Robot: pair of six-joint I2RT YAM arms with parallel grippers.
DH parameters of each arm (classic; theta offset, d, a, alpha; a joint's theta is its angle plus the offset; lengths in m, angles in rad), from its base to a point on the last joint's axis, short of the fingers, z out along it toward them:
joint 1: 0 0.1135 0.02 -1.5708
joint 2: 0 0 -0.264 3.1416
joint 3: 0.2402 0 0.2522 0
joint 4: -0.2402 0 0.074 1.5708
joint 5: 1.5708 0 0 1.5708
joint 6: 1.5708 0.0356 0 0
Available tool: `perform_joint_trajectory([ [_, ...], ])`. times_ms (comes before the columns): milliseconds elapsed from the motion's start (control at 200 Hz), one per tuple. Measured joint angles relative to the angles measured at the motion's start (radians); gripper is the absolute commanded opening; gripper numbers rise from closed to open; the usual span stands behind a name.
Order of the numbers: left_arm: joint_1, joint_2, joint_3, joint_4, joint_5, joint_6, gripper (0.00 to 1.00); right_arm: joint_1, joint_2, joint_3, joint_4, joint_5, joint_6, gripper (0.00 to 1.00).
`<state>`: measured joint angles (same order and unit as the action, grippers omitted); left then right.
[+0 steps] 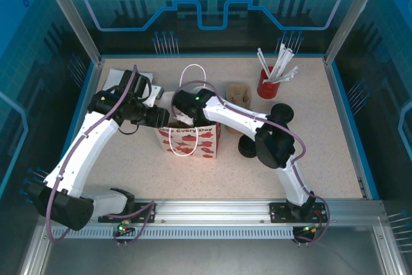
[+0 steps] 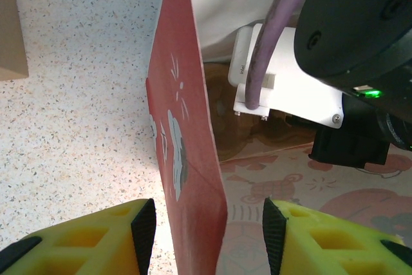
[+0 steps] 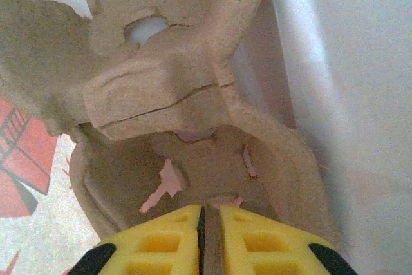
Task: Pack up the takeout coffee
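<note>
A red-and-white paper bag (image 1: 190, 140) stands open in the middle of the table. My right gripper (image 3: 203, 214) is down inside it, shut on the thin rim of a brown pulp cup carrier (image 3: 161, 107). In the top view the right wrist (image 1: 194, 101) hangs over the bag's mouth. My left gripper (image 2: 209, 223) is open and straddles the bag's red side wall (image 2: 183, 127), with a gap on each side of the wall. From above, the left gripper (image 1: 166, 119) sits at the bag's left edge. The takeout coffee is out of view.
Behind the bag on the right stands a red cup of white straws (image 1: 267, 82), with more brown pulp carriers (image 1: 237, 93) beside it. Black lids (image 1: 282, 114) lie to the right, and another black stack (image 1: 247, 147) sits near the right arm. The bag's white back handle sticks up; the front one hangs down.
</note>
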<state>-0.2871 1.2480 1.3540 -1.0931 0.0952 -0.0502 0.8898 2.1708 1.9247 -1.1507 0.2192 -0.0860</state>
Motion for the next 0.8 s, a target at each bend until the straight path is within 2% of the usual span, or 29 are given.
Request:
perform_joint_trajectory([
  [550, 0.0, 0.0, 0.0, 0.0, 0.0, 0.0, 0.5, -0.007, -0.004, 0.032, -0.003, -0.019, 0.01, 0.17],
  [800, 0.0, 0.0, 0.0, 0.0, 0.0, 0.0, 0.49, -0.007, -0.086, 0.032, -0.011, -0.066, 0.031, 0.21],
])
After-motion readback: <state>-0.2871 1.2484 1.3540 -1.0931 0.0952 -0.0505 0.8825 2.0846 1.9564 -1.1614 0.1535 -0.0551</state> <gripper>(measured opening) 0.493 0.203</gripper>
